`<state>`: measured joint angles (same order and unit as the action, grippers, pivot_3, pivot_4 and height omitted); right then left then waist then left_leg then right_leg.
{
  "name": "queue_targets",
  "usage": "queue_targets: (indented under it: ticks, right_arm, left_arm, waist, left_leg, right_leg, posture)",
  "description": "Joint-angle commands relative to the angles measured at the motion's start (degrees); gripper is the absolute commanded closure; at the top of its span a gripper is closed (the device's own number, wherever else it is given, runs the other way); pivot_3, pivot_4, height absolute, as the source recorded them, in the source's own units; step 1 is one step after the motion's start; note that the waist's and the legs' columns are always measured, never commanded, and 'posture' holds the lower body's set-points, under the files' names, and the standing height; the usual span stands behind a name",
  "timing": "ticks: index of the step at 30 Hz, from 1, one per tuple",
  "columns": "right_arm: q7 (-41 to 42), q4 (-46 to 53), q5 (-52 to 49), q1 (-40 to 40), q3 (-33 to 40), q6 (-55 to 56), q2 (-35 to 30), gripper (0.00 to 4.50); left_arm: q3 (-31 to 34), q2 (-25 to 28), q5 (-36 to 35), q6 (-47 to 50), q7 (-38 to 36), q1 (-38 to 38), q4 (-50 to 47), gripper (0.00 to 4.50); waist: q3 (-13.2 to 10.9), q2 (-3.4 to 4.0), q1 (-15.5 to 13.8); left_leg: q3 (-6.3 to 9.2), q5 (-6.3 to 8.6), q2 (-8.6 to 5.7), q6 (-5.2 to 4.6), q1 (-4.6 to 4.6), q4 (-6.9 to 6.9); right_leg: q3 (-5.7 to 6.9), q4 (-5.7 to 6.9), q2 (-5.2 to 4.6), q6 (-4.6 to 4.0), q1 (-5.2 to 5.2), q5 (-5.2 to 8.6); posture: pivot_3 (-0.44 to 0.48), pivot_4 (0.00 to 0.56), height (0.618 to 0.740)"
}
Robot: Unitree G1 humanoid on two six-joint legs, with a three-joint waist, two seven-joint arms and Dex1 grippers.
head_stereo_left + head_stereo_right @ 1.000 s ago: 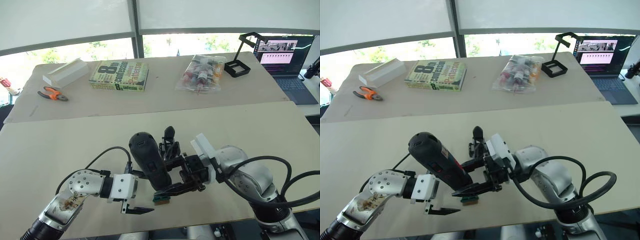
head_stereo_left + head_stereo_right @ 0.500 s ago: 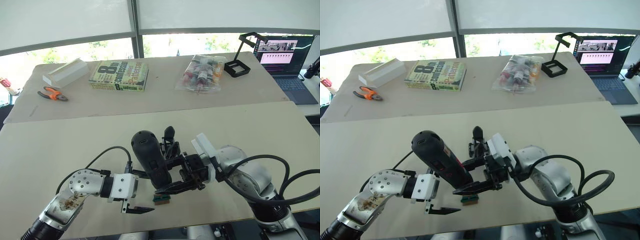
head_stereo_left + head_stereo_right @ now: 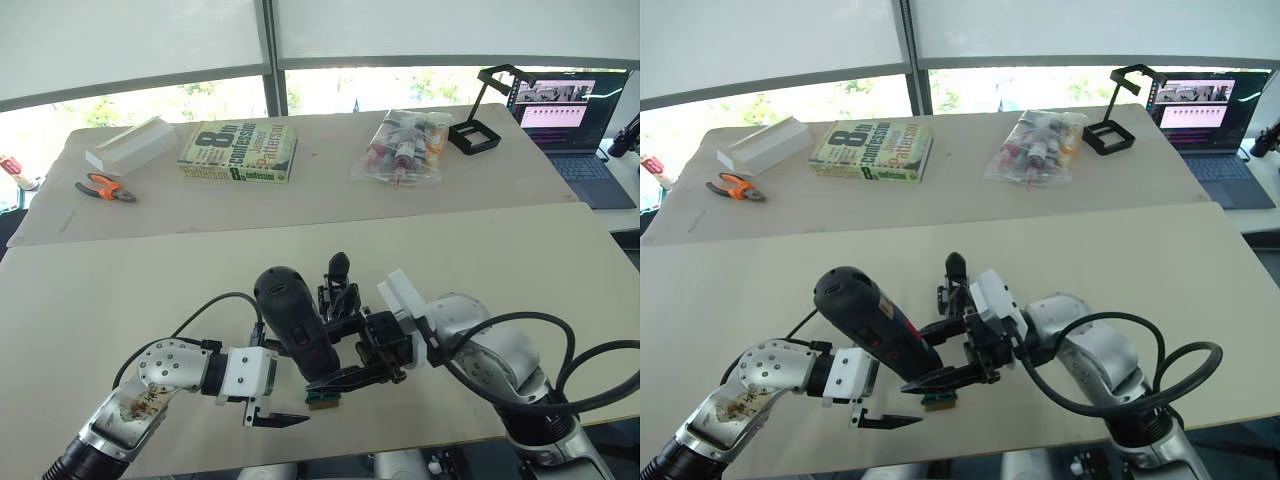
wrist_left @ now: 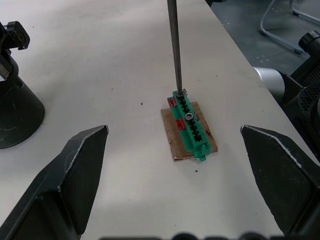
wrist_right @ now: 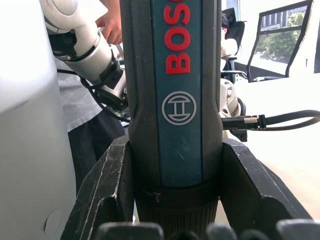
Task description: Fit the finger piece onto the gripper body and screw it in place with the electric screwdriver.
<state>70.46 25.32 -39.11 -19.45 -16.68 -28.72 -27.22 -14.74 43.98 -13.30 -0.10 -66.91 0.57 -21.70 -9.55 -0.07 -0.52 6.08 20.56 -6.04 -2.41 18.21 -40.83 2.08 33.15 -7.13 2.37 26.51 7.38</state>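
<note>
My right claw (image 3: 352,378): clamped on the electric screwdriver (image 3: 296,322), bit tip on a green terminal block (image 4: 190,129). My left claw (image 3: 272,418): spread wide, empty. Gripper body (image 3: 338,285): upright just behind the screwdriver.

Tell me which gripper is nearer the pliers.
Left. The left gripper hangs open at the near table edge, on the pliers' side. The right gripper, shut on the screwdriver, sits farther right.

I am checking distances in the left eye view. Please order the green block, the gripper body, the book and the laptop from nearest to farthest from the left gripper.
1. Green block, just right of the left gripper.
2. Gripper body, beyond it.
3. Book, far table.
4. Laptop, far right corner.
</note>
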Motion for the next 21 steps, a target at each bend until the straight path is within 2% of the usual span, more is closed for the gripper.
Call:
queue_targets:
  ticks: [1,15,21]
  right_arm:
    - [-0.12,2.81,-1.85,-0.82,0.91,0.61,0.48,2.58]
    - [-4.60,7.43,-11.48,-5.48,7.01,-5.85,-1.42,2.58]
    - [-7.95,6.04,-17.36,-13.11,10.95,-10.42,-2.15,2.58]
  left_arm:
    - [0.29,-0.01,0.23,-1.40,0.15,0.01,-0.44,0.00]
    - [1.95,-1.23,-2.42,1.13,0.75,-2.06,0.91,0.00]
    - [4.60,-0.73,-5.82,5.13,0.69,-3.63,0.16,0.00]
  waist:
    - [0.00,0.00,0.01]
    - [0.00,0.00,-0.04]
    - [0.00,0.00,0.07]
  left_leg:
    - [0.00,0.00,0.00,0.00,0.00,0.00]
    - [0.00,0.00,-0.01,0.00,0.00,0.00]
    - [0.00,0.00,0.00,0.00,0.01,-0.01]
  right_leg:
    - [0.00,0.00,0.00,0.00,0.00,0.00]
    - [0.00,-0.01,0.00,-0.01,0.00,-0.01]
    - [0.00,0.01,0.00,-0.01,0.02,-0.01]
  posture:
    - [0.000,0.150,0.738]
    - [0.000,0.150,0.738]
    - [0.000,0.150,0.738]
